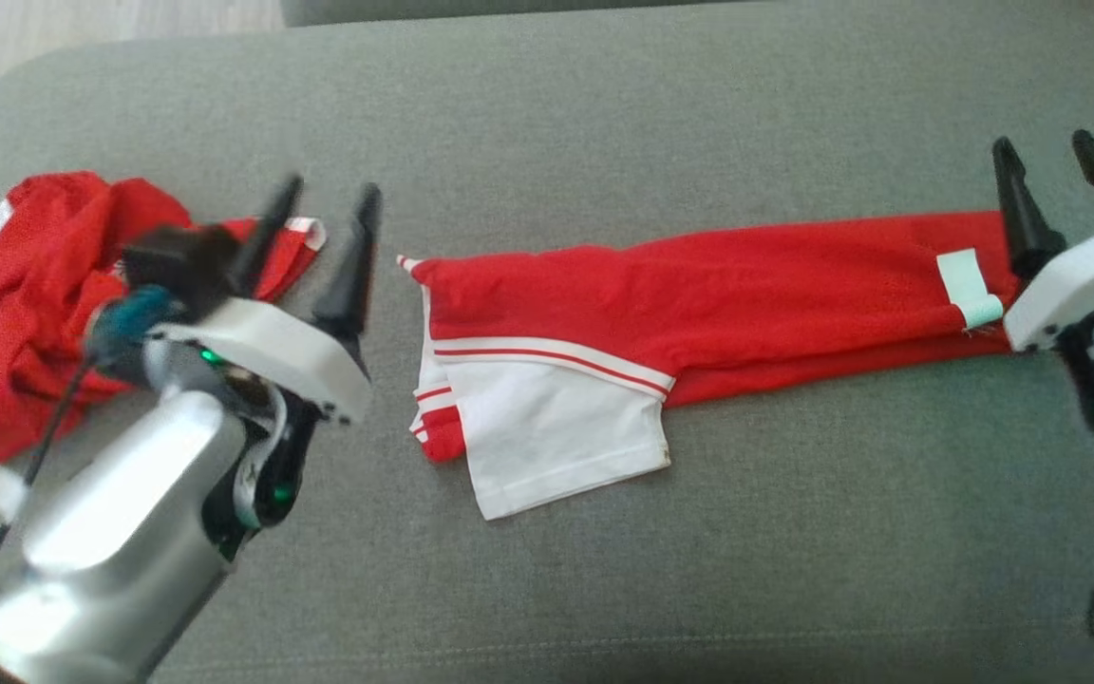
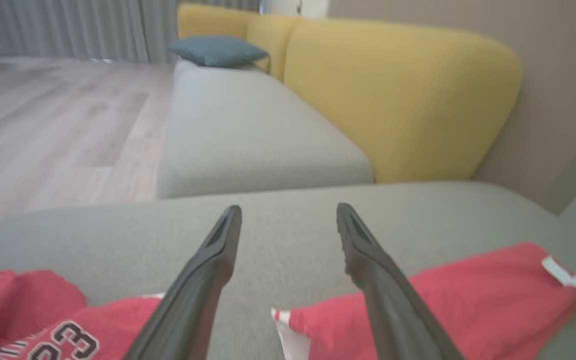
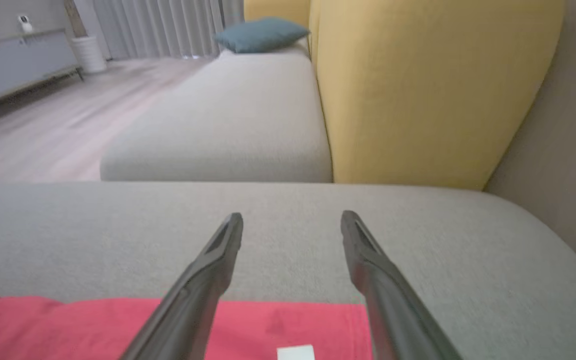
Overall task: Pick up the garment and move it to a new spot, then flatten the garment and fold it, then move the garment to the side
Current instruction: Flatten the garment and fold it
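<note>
My head camera looks steeply down on the grey cushion point(image 1: 547, 570) from close by. My wrist cameras sit low over it, facing the yellow sofa back point(image 2: 398, 100); all three share the folded red garment point(image 1: 746, 275).

I read soft, even daylight across the grey cushion point(image 1: 604, 570), with only faint shadows under the folded garment point(image 1: 699, 285). Left of the garment, the left gripper point(image 1: 333, 185) is motion-blurred and its silver forearm point(image 1: 120, 532) carries glare. Both wrist views are soft, their backgrounds hazy.
</note>
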`<state>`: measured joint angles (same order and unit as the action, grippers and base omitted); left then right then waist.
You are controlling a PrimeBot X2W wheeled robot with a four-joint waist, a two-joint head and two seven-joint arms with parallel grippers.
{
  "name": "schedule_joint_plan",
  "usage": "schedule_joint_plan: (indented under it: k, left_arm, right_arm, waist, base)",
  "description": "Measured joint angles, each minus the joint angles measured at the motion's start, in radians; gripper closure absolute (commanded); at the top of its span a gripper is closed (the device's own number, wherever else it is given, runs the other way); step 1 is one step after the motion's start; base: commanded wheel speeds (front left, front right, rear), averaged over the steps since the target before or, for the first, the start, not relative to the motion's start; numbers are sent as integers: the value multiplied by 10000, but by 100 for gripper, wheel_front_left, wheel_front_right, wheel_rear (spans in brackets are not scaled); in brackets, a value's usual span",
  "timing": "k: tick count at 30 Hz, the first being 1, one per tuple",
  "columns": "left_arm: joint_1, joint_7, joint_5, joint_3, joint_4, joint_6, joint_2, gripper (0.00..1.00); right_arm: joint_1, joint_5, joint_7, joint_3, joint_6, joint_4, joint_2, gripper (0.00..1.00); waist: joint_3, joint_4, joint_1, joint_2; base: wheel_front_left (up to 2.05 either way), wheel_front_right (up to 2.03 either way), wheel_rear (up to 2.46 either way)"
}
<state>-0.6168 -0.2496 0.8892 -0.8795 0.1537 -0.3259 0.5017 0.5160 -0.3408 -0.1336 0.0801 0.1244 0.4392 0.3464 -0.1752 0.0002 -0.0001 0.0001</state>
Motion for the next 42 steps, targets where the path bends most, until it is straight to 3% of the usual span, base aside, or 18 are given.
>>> schedule_joint_plan:
  k: [2,4,7,15,20,28,34,42]
  left_arm:
    - [602,-4,-569,1187,-339,-84,-405,0]
    - [957,-33,-888,1684,-466,-79,-617,0]
    - [2080,-65,-1833,2867,-692,161,-1258,0]
    - [4119,-69,-3484,4746,-399,1390,-2922,0]
    - [4281,-69,-4230,5427,-171,2146,-3417,0]
    - [4149,-69,-4949,5962,226,2989,-3919,0]
    - [3769,-69,-5348,6086,443,3400,-4192,0]
    - [3610,-69,-5670,6435,665,3710,-4387,0]
  right_arm:
    - [-221,249,583,-104,0,-228,-253,0]
    - [-320,359,865,-125,0,-332,-368,0]
    - [-609,698,1553,-173,0,-506,-646,0]
    - [-1479,1241,2286,-399,0,-288,-1319,0]
    - [-1566,1457,2157,-802,0,65,-1434,0]
    - [-653,2316,1517,-2846,0,1544,-1434,0]
    - [271,3269,963,-4088,0,2836,-1273,0]
    - [587,3701,878,-4462,0,3787,-1248,0]
  waist:
    - [73,47,0,0]
    - [112,68,0,0]
    - [213,133,0,0]
    - [473,293,0,0]
    - [343,435,0,0]
    - [-255,614,0,0]
    - [-677,798,0,0]
    - [-938,953,0,0]
  base:
    - [0,0,0]
    - [0,0,0]
    - [0,0,0]
    - [0,0,0]
    - [0,0,0]
    - [0,0,0]
    - [0,0,0]
    - [0,0,0]
